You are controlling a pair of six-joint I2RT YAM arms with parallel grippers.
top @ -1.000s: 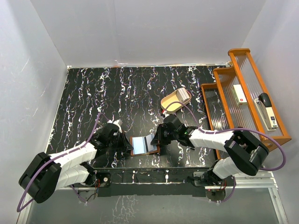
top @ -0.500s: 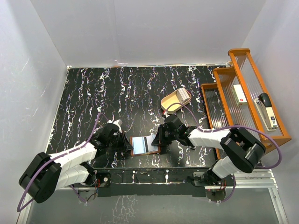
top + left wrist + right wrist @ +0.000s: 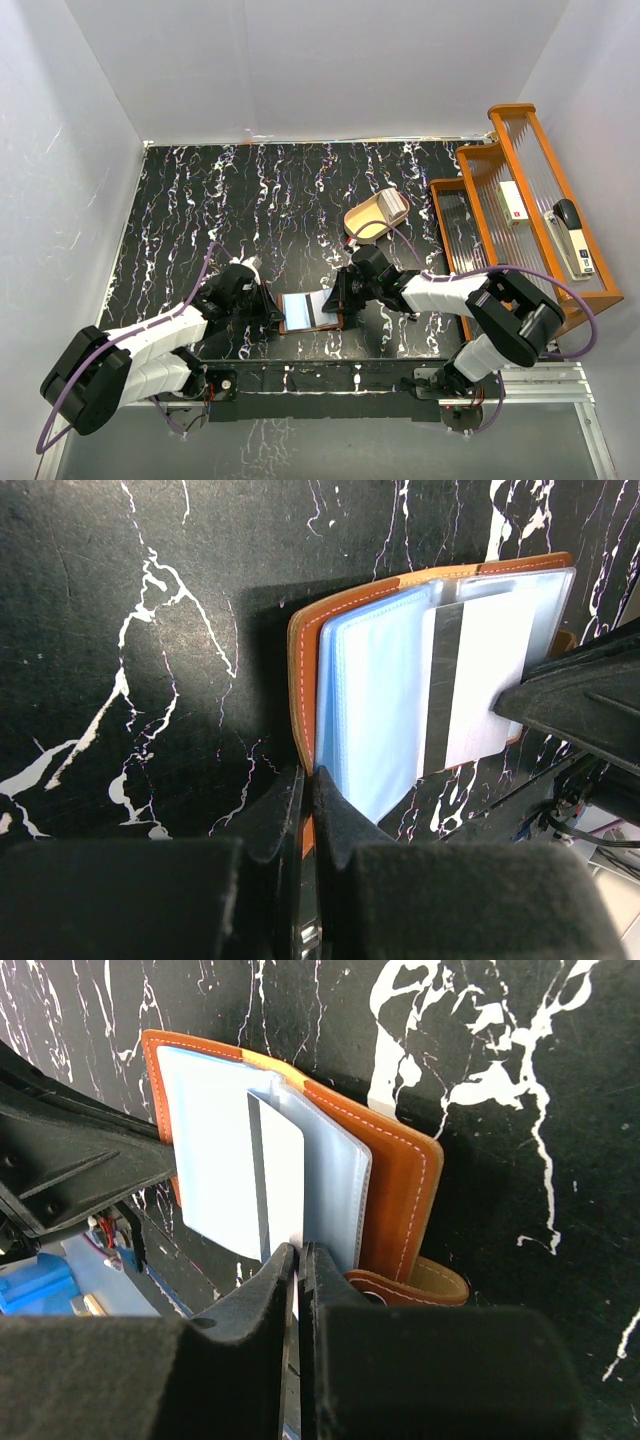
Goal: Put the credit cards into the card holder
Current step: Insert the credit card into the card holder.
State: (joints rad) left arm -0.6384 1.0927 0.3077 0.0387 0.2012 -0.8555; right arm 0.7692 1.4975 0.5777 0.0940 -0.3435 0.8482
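The brown card holder lies open near the table's front edge, its grey-blue pockets facing up. My left gripper is shut on its left cover edge, seen between the jaws in the left wrist view. My right gripper is shut on a white credit card with a dark stripe. The card lies partly inside a clear pocket of the holder. It also shows in the left wrist view. No orange-and-blue card is in view.
A tan oval tray holding a white object stands behind the right arm. An orange wooden rack with a stapler and a white box fills the right side. The table's front edge is just below the holder.
My right gripper has stayed at the holder with the card. The left arm has not moved.
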